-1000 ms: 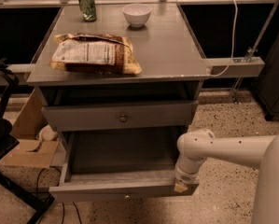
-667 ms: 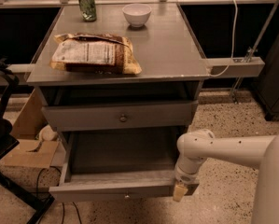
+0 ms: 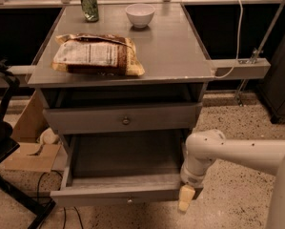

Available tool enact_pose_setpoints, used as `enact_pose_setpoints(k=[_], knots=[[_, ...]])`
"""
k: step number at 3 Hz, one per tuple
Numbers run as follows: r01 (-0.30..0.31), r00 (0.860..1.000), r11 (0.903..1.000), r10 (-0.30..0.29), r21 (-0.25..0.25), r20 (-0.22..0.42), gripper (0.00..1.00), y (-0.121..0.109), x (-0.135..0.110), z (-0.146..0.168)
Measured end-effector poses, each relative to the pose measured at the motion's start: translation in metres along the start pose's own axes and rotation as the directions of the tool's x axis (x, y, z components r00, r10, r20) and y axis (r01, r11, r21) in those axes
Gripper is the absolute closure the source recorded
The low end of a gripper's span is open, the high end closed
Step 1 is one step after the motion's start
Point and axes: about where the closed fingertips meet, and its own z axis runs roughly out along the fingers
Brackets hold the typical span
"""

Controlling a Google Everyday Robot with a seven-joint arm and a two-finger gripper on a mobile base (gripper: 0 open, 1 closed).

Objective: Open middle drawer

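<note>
The middle drawer (image 3: 125, 192) is pulled far out of the grey cabinet. Its plain grey inside (image 3: 125, 159) shows, and its slim front panel carries a small round knob (image 3: 129, 201). Above it, another slim-fronted drawer (image 3: 123, 119) with a round knob stands nearly shut under the tabletop. My gripper (image 3: 186, 199) hangs from the white arm (image 3: 228, 151) just off the right end of the open drawer's front panel, pointing down toward the floor. It holds nothing that I can see.
On the tabletop (image 3: 170, 51) lie a chip bag (image 3: 96, 55), a green can (image 3: 89, 5) and a white bowl (image 3: 140, 14). A cardboard box (image 3: 30, 142) and a black stand (image 3: 1, 137) are at the left. A white cable (image 3: 238, 27) runs to a side ledge (image 3: 239, 68).
My gripper has stayed at about the same height beside the right end of the drawer front. The drawer has stayed pulled out.
</note>
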Motion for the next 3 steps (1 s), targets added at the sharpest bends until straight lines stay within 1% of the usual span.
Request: enact_pose_setpoints(k=[1,2,3], knots=[[0.000,1.000,1.0000,0.000,0.000,0.000,0.00,0.003,-0.003,-0.001],[0.021,1.000,0.9994,-0.021,-0.028,0.018,0.00,0.030,0.005,-0.033],[0.080,0.996,0.9963,-0.081,0.033,0.023,0.00,0.057,0.020,-0.126]])
